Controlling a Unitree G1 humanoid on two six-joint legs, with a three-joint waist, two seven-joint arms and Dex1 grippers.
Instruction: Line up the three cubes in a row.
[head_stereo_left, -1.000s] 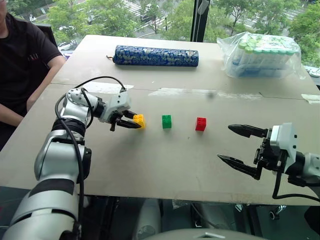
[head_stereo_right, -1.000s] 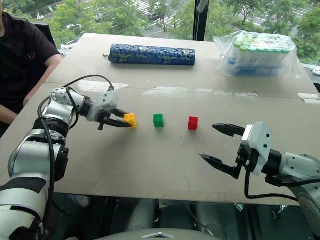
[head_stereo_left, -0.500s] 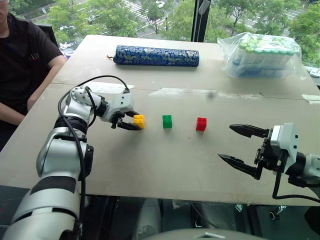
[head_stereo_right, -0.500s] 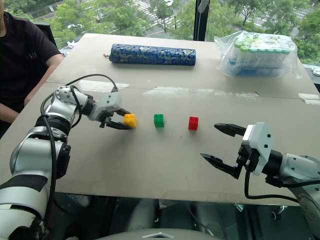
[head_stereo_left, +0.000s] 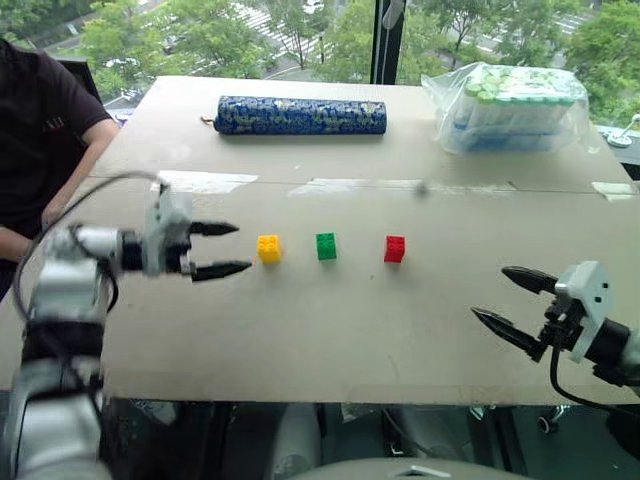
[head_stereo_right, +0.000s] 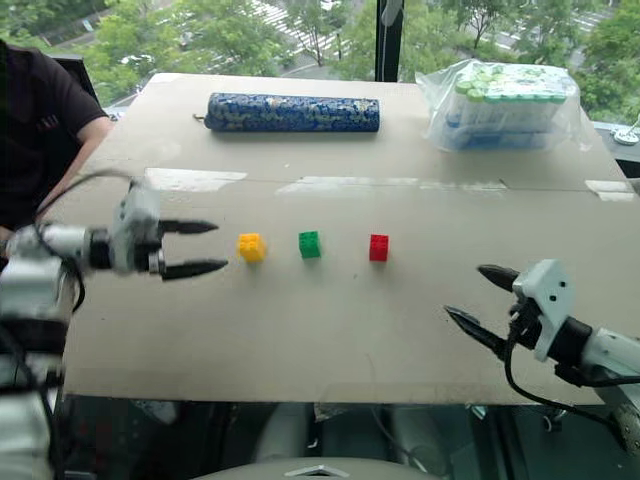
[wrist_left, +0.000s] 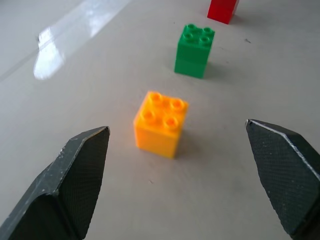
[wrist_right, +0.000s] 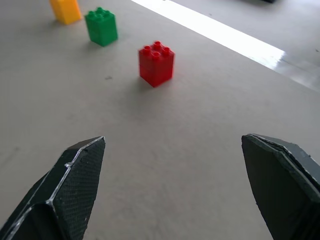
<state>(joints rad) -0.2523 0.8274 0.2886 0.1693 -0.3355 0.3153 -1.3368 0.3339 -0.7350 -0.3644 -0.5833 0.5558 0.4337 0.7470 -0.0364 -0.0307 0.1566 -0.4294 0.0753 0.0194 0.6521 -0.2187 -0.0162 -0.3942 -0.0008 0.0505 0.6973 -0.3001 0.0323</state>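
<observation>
Left eye view: yellow cube (head_stereo_left: 269, 248), green cube (head_stereo_left: 326, 246), red cube (head_stereo_left: 395, 249) in a row on table (head_stereo_left: 330, 330) | left gripper (head_stereo_left: 232, 249) wide, empty | right gripper (head_stereo_left: 505, 299) wide, empty

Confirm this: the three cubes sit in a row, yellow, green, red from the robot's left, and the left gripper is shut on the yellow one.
Not quite. The left gripper is open and clear of the yellow cube, as the left wrist view shows. The rest holds: yellow, green cube, red cube in a row from the robot's left.
</observation>
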